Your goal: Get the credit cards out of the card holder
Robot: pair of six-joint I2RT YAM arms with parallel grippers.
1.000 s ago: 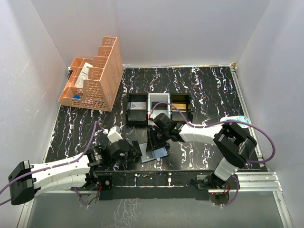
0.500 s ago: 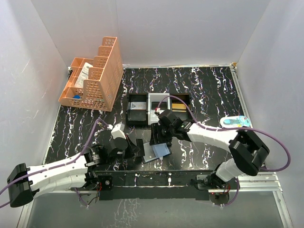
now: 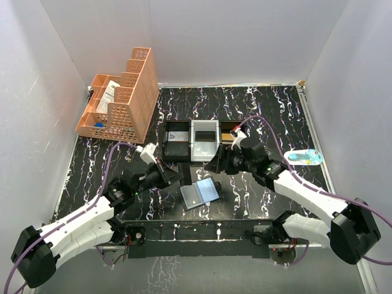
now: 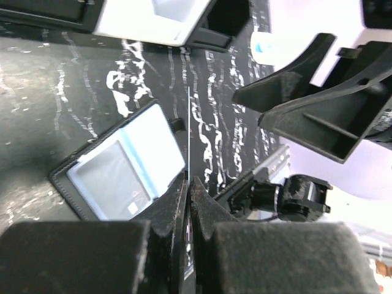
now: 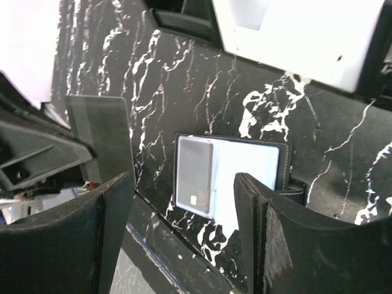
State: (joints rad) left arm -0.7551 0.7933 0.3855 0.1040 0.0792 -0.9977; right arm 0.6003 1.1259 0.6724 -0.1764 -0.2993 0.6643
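Observation:
The grey-blue card holder (image 3: 200, 194) lies open and flat near the table's front edge. A grey credit card (image 5: 195, 173) with a chip rests in one panel; the other panel (image 5: 248, 174) is pale blue. My left gripper (image 3: 173, 177) is just left of the holder, shut on another credit card. That card appears edge-on as a thin line (image 4: 188, 122) in the left wrist view and as a dark grey rectangle (image 5: 101, 138) in the right wrist view. My right gripper (image 3: 218, 164) hangs open above the holder's far right side, nothing between its fingers (image 5: 245, 202).
A black-and-white three-compartment tray (image 3: 165, 142) stands just behind the holder with cards in its compartments. An orange mesh basket (image 3: 119, 98) sits at the back left. A small blue-and-white object (image 3: 303, 157) lies at the right edge. White walls enclose the table.
My right gripper has opened and drawn back to the right, off the holder. My left arm has swung forward with the card. The holder now lies uncovered.

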